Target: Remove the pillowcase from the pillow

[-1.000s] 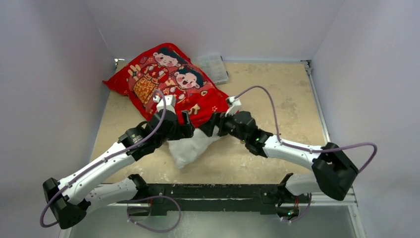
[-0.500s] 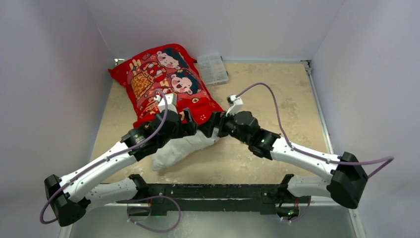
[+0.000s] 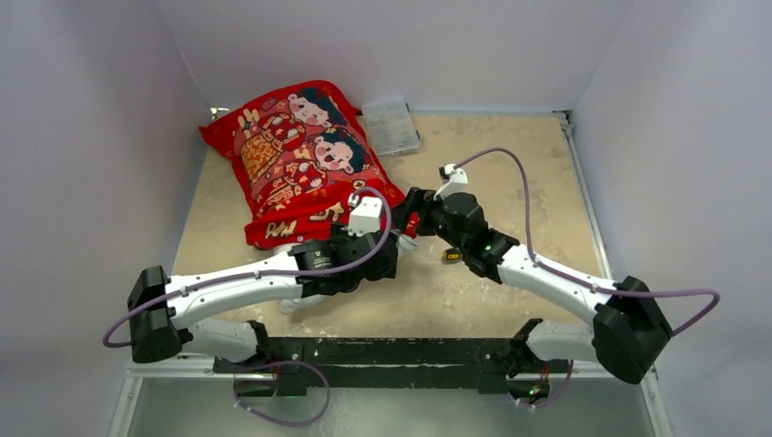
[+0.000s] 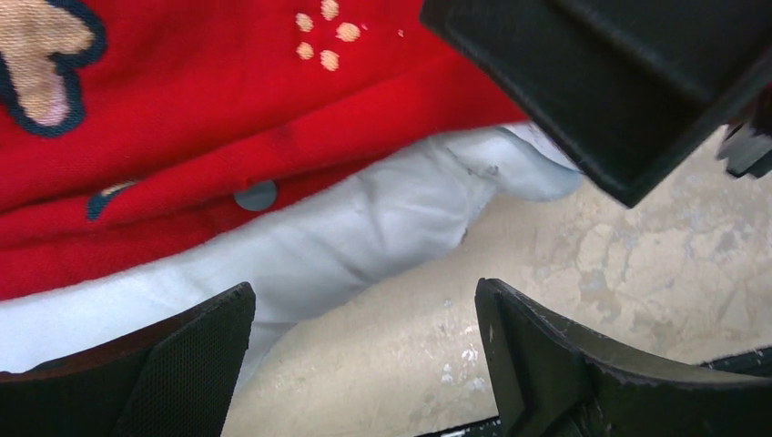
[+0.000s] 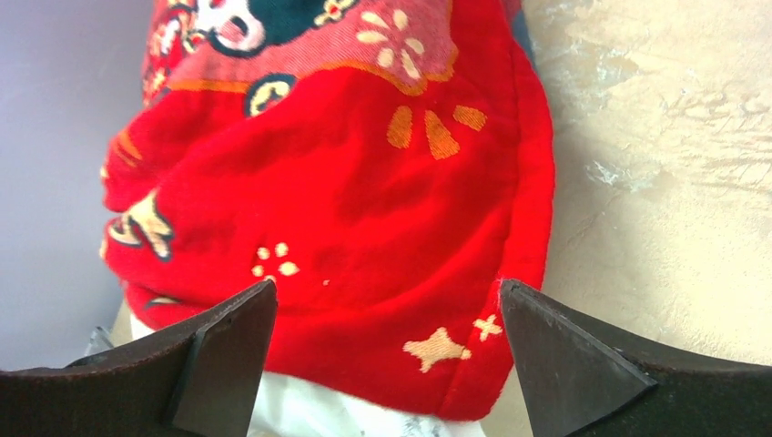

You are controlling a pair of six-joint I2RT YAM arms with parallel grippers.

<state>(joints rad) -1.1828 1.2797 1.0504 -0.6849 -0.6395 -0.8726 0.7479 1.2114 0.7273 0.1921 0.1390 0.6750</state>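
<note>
The red pillowcase (image 3: 300, 164) with two cartoon children lies at the back left of the table. The white pillow (image 3: 289, 305) sticks out of its near open end, mostly hidden under my left arm. My left gripper (image 3: 393, 248) is open and empty at the pillowcase's near right corner. In the left wrist view it (image 4: 364, 355) hovers over bare table, with the pillow (image 4: 346, 228) and pillowcase (image 4: 228, 109) just beyond. My right gripper (image 3: 411, 217) is open. In the right wrist view it (image 5: 382, 350) straddles the pillowcase's (image 5: 364, 209) corner hem without gripping, with the pillow (image 5: 309, 414) showing below.
A clear plastic box (image 3: 391, 126) sits at the back, touching the pillowcase's right side. White walls close in on the left, back and right. The beige table (image 3: 510, 173) stretches to the right. A black rail (image 3: 391, 350) runs along the near edge.
The pillowcase turned slightly and the white pillow shifted left. My left arm then swung right, its gripper still open beside the right gripper. My right gripper drew back slightly and stayed open.
</note>
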